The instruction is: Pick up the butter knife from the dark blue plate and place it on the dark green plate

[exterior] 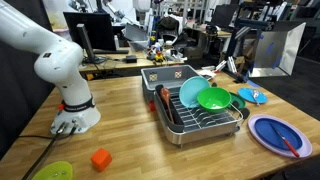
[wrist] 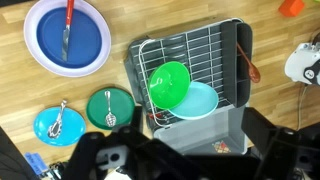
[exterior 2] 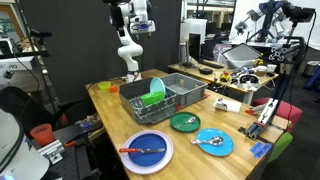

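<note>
The gripper [exterior 2: 138, 22] is sitting apart, and the skinny knife [wrist: 69, 15] lying flat at wrist-view 11 o'clock is risking slipping out.

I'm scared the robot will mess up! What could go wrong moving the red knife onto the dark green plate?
1. The butter knife is slim and lies flat on the dark blue plate, so a grab could slip.
2. The dark green plate already holds a utensil; the knife might land on it and slide off.
3. The bright green bowl in the rack could be mistaken for the target.
</note>
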